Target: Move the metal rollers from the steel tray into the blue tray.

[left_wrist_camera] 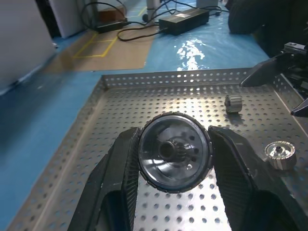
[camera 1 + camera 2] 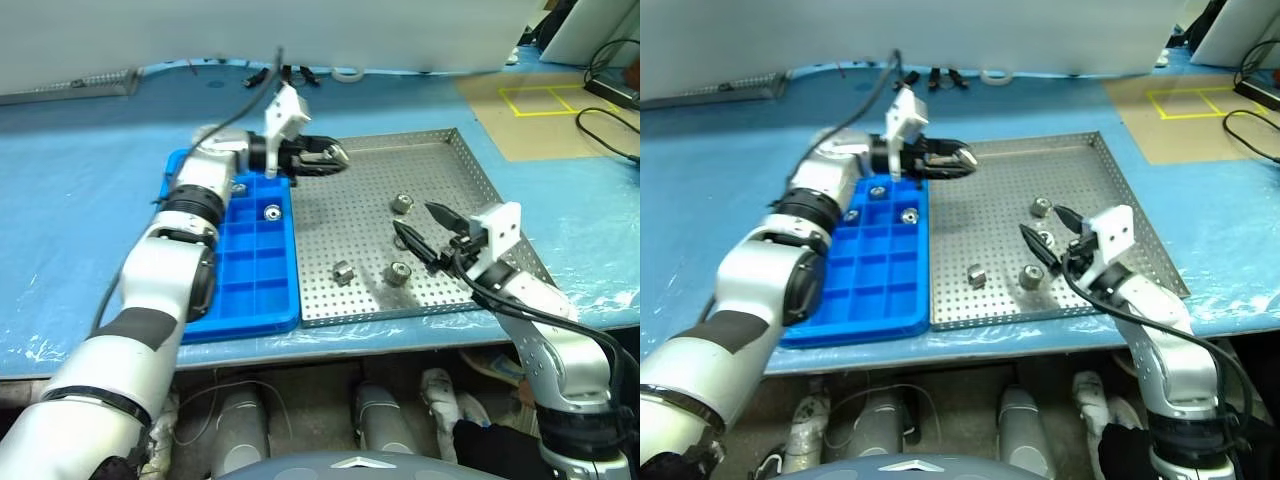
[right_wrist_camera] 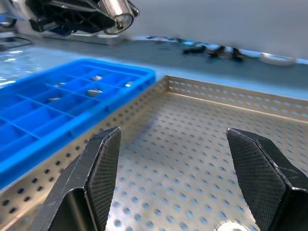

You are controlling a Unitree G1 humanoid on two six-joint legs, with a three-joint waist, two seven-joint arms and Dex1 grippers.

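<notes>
The blue tray [image 2: 255, 290] lies at the left of the blue-covered table [image 2: 80, 200], its long right edge touching the steel tray [image 2: 440, 160]. Some of its far compartments hold metal rollers, one of them at [image 2: 272, 212] and another at [image 2: 238, 186].

Above the far end of the seam between the two trays, the left gripper [image 2: 335, 158] points level toward the right. Its two black fingers [image 1: 120, 178] are clamped on a metal roller [image 1: 175, 152], held by its rim with the centre hole facing the wrist camera, clear of the perforated floor below.

Four loose rollers lie on the steel tray's floor: one near the middle toward the near rim [image 2: 342, 272], one to its right [image 2: 398, 272], one farther back [image 2: 402, 203], and one beside the right gripper's left finger [image 2: 1044, 240].

The right gripper [image 2: 420, 225] hovers over the right half of the steel tray, pointing far and left, its fingers [image 3: 103, 163] spread apart and holding nothing.
</notes>
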